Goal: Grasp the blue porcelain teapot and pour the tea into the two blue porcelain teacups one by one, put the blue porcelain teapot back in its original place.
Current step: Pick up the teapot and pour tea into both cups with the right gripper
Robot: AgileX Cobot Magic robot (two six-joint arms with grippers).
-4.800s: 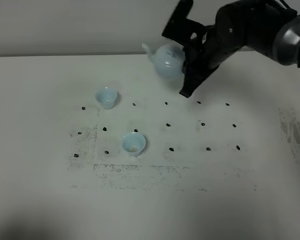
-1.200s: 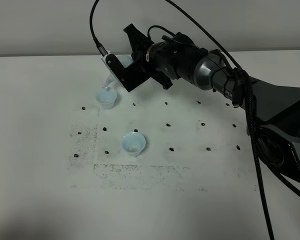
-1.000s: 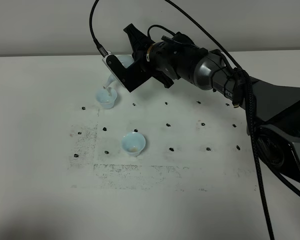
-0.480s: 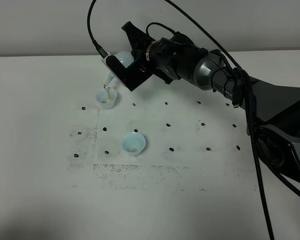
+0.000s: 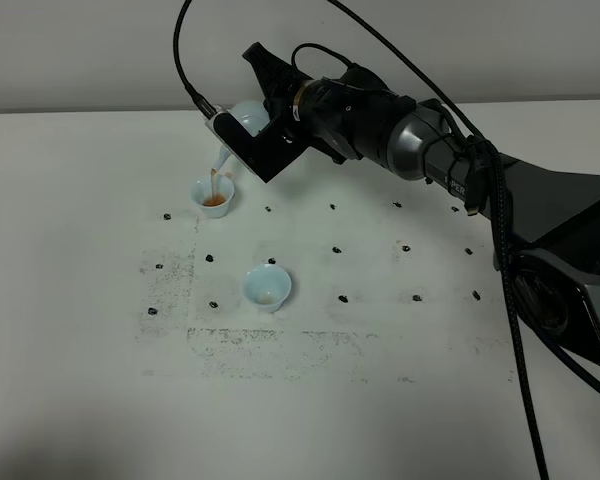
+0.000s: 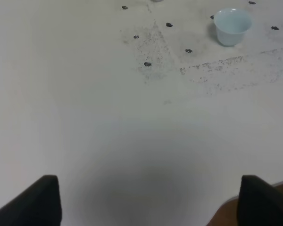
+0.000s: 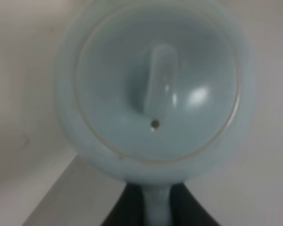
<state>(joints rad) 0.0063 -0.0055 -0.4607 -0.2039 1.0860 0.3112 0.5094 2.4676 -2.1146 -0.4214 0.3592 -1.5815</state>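
1. Two cups: the far teacup (image 5: 213, 195) sits under the spout of the tilted blue porcelain teapot (image 5: 246, 114), catching tea.
2. Our right pincer (image 5: 265, 135) pinches the teapot's handle; our left pincer (image 6: 151, 202) hangs spread.
3. We judge the near teacup (image 5: 267, 286) lies frontward of the spout, with the right arm nearer.

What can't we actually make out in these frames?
- Right claw grip on the blue porcelain teapot: exterior high, the right arm covers it; right wrist, cut off at the edge.
- Pour into the far teacup: right wrist, the blurred teapot body blocks spout and cup.
- Near teacup fill: left wrist sees it too side-on; exterior high, too small.
- Left claw: only two tips at the left wrist edge; absent from exterior high.
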